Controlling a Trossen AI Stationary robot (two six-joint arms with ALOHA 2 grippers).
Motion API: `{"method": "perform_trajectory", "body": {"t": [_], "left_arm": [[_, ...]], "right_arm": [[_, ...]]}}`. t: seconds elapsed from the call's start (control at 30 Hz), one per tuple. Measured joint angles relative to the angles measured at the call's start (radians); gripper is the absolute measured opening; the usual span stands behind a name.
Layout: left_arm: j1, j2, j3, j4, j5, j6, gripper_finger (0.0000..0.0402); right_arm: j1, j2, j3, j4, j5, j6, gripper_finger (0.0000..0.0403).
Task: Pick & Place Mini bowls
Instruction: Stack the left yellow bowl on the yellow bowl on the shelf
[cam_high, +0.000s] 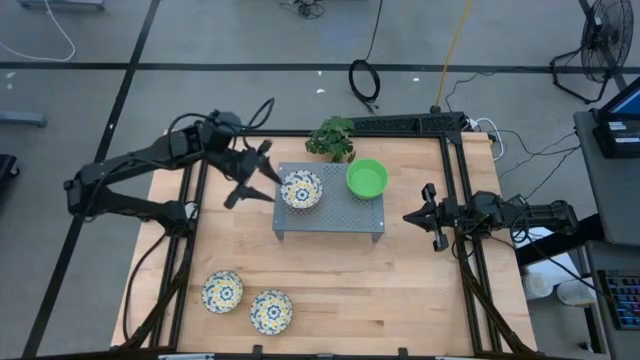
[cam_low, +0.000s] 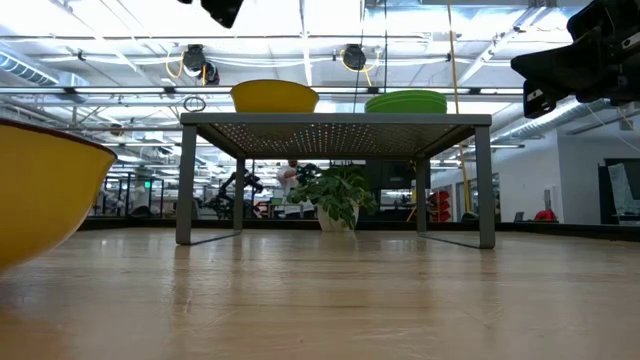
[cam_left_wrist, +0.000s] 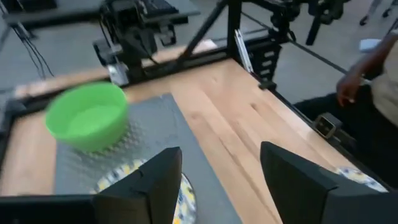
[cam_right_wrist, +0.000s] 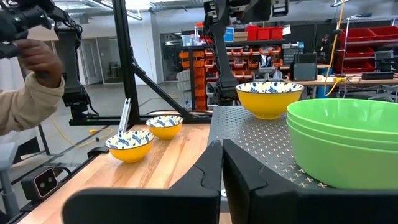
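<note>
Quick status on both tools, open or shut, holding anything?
Left tool: open, empty, beside the patterned bowl on the grey rack.
Right tool: shut, empty, off the rack's right side.

potted plant (cam_high: 333, 138) behind grey perforated stand (cam_high: 330, 214) on wooden table (cam_high: 340, 290)

The pale wooden surface (cam_high: 330, 280) shows plank grain with a soft satin sheen. On it, the grey perforated metal stand (cam_high: 330, 222) looks matt, its sheet top studded with small holes. The stacked plain green round bowls (cam_right_wrist: 345, 146) appear smooth, plastic-like and slightly glossy. The floral-patterned round bowl with yellow outside (cam_right_wrist: 268, 98) looks glazed and shiny.
</note>
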Motion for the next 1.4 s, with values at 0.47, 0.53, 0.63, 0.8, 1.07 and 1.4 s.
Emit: {"method": "perform_trajectory", "body": {"t": [0.47,0.53,0.63,0.8,1.07,1.4], "left_arm": [[-0.135,-0.07,0.0,-0.601,-0.25,-0.457,0.0208],[-0.194,-0.072,0.0,-0.662,-0.337,-0.621,0.0204],[-0.297,-0.076,0.0,-0.748,-0.474,-0.866,0.0197],[-0.47,-0.077,0.0,-0.818,-0.676,-1.201,0.0187],[-0.776,-0.044,-0.003,-0.817,-0.822,-1.683,0.0198],[-1.0,0.067,-0.18,-0.581,-0.832,-1.792,0.0195]], "right_arm": [[0.0,0.0,0.0,0.0,0.0,0.0,0.0],[0.0,0.0,0.0,0.0,0.0,0.0,0.0],[0.0,0.0,0.0,0.0,0.0,0.0,0.0],[0.0,0.0,0.0,0.0,0.0,0.0,0.0],[0.0,0.0,0.0,0.0,0.0,0.0,0.0],[0.0,0.0,0.0,0.0,0.0,0.0,0.0]]}}
